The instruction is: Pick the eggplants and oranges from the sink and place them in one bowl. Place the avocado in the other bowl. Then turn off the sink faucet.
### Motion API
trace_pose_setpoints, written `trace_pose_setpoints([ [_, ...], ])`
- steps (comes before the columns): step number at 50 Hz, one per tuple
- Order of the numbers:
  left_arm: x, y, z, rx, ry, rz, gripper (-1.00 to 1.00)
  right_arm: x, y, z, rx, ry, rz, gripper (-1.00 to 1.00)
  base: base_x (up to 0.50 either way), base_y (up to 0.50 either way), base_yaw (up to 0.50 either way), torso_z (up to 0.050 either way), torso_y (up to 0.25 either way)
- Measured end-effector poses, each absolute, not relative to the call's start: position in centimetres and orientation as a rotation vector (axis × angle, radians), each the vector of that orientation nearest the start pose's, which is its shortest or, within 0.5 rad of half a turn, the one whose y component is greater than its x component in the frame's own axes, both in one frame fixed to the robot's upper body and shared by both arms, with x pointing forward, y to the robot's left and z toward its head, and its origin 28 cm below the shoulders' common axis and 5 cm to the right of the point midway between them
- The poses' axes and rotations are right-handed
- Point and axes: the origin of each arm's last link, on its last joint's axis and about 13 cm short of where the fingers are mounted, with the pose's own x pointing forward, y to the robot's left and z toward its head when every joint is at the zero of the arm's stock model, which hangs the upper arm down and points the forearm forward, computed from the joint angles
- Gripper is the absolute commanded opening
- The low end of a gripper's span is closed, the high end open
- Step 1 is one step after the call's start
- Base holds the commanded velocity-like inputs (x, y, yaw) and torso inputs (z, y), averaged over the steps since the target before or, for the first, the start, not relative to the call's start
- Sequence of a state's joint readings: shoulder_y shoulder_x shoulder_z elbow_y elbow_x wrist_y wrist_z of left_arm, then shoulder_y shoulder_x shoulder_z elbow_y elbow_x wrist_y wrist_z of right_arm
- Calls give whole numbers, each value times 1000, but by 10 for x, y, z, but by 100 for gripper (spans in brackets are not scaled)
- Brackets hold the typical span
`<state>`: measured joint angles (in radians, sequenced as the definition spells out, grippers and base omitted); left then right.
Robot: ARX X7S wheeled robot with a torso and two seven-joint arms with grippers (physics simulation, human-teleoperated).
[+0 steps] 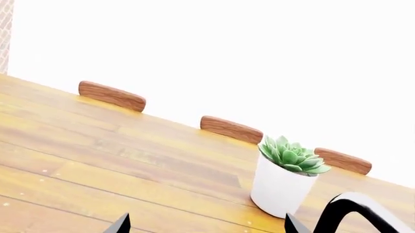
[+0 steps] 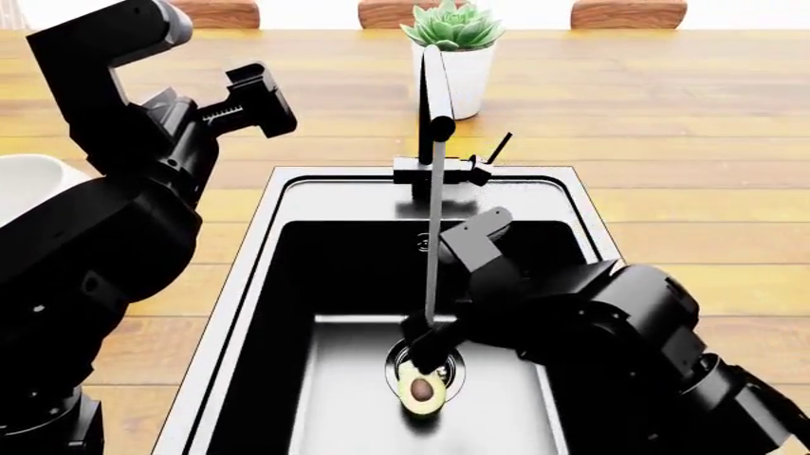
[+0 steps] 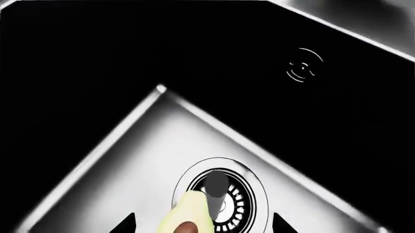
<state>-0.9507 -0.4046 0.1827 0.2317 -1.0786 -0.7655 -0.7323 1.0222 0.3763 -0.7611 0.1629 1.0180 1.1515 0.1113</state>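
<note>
The halved avocado lies cut side up on the sink floor beside the drain. My right gripper is down in the basin just above it. In the right wrist view the avocado sits between the wide-apart fingertips of my open right gripper, untouched. My left gripper is raised over the counter at the left, and its own view shows it open and empty. The black sink faucet runs a stream into the drain. The plain white bowl peeks out behind my left arm. Eggplants, oranges and the other bowl are out of view.
A succulent in a white pot stands right behind the faucet; the left wrist view shows this pot beside the faucet's arch. The faucet's lever sticks out at its base. Wooden chair backs line the counter's far edge.
</note>
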Motion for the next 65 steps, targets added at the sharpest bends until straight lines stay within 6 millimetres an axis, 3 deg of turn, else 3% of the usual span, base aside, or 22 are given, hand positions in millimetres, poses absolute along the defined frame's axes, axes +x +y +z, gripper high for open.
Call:
trace_pose_setpoints([
  [22,299,217,275,-290,-130,3,100,330,-72,141,-194,815,645,100,0,0,0,0,0],
  [65,300,216,272,-286,-124,-8,100,345,-63,80,-123,954,688,100,0,0,0,0,0],
])
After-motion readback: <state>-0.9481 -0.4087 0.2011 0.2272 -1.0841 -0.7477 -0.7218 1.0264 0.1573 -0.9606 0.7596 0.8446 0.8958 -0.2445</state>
